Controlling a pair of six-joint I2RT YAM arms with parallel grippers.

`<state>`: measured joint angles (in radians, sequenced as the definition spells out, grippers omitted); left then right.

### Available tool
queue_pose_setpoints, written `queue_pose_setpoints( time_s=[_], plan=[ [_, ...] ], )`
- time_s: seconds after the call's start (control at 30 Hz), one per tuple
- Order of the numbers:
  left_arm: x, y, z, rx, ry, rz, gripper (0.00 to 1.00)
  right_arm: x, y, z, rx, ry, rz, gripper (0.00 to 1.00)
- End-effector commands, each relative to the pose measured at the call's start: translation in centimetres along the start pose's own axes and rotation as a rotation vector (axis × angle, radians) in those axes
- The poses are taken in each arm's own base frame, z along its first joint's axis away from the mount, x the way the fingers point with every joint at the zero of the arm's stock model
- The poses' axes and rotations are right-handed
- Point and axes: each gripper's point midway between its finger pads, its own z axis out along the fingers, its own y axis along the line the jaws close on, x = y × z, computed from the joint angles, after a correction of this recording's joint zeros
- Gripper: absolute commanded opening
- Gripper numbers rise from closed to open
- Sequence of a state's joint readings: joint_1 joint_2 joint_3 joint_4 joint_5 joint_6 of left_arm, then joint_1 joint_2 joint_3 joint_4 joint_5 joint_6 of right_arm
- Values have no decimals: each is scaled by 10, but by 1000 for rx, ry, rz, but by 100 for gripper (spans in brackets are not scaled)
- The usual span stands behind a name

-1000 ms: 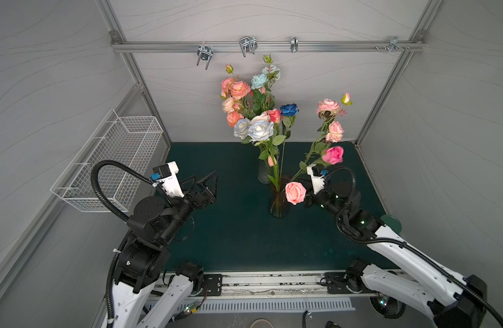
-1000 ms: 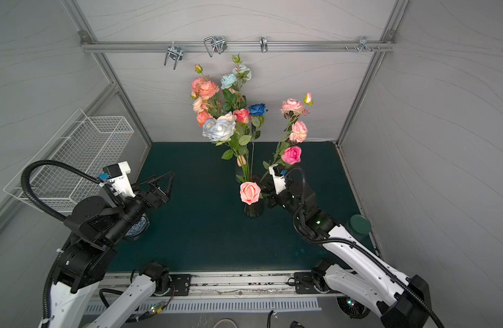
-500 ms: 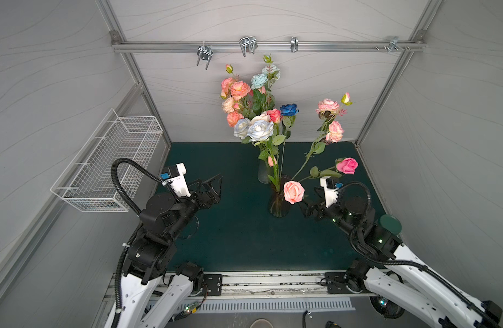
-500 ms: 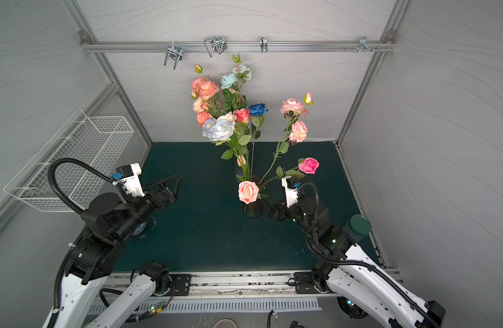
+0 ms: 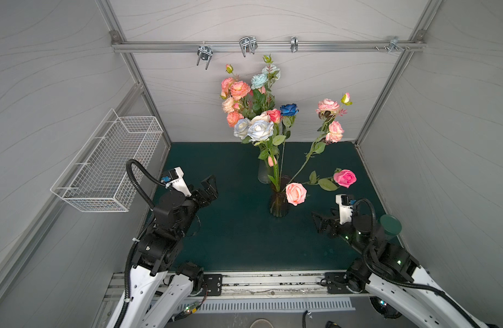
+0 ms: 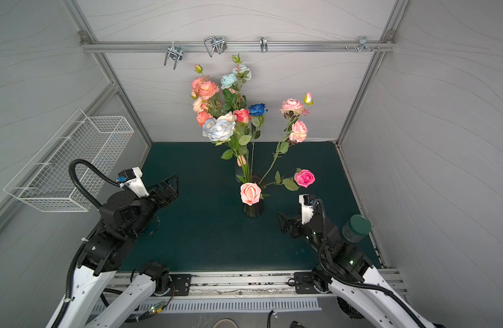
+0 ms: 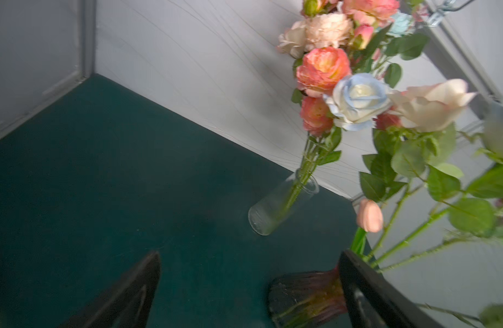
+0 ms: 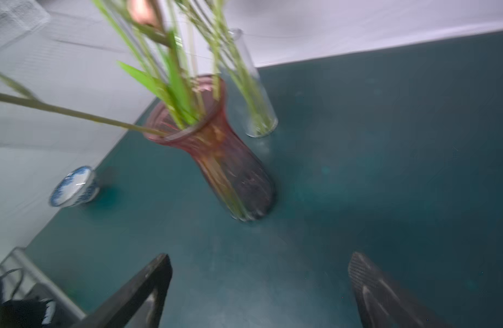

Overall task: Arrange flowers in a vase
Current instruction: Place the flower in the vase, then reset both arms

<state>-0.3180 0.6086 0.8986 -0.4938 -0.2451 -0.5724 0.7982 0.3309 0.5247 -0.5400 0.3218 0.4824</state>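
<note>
A dark reddish vase point(image 5: 279, 204) point(image 6: 253, 208) point(image 8: 224, 159) stands mid-table and holds several flowers. Among them are a pale blue-white rose point(image 5: 260, 130), a deep blue rose point(image 5: 289, 109) and a peach rose point(image 5: 295, 193). One pink rose point(image 5: 344, 178) leans out low to the right on its stem. Behind it a clear glass vase point(image 5: 264, 173) point(image 7: 281, 203) holds peach and pink blooms point(image 5: 239, 89). My left gripper point(image 5: 212, 187) point(image 7: 250, 255) is open and empty, left of the vases. My right gripper point(image 5: 317, 223) point(image 8: 260, 257) is open and empty, right of the dark vase.
A white wire basket point(image 5: 108, 167) hangs on the left wall. A green-lidded jar point(image 5: 390, 224) stands at the right edge by my right arm. A blue-and-white bowl point(image 8: 74, 186) sits near the left arm. A rail with metal hooks point(image 5: 247, 45) runs overhead at the back.
My right gripper opened, let go of the pink rose stem and pulled back toward the front right. The pink rose dropped lower to the right. My left arm shifted slightly.
</note>
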Motion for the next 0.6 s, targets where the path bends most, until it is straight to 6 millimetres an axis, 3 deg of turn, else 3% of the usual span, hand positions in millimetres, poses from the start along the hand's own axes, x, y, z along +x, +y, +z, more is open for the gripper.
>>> queue_pose_setpoints(
  time_s=[0.0,0.13,0.3,0.43,0.57],
  plan=[
    [-11,34,10,-210,-84,9,99,11,-39,-7,186,-7,87,99],
    [6,64,53,-352,-15,107,99,-1,-66,-4,364,-35,132,99],
    [43,140,105,-559,155,-22,99,-5,-112,9,575,5,284,99],
    [42,157,119,-552,49,64,94,-19,-135,12,612,-63,422,99],
    [43,172,124,-555,-83,192,92,-41,-148,18,657,-99,435,99]
  ],
)
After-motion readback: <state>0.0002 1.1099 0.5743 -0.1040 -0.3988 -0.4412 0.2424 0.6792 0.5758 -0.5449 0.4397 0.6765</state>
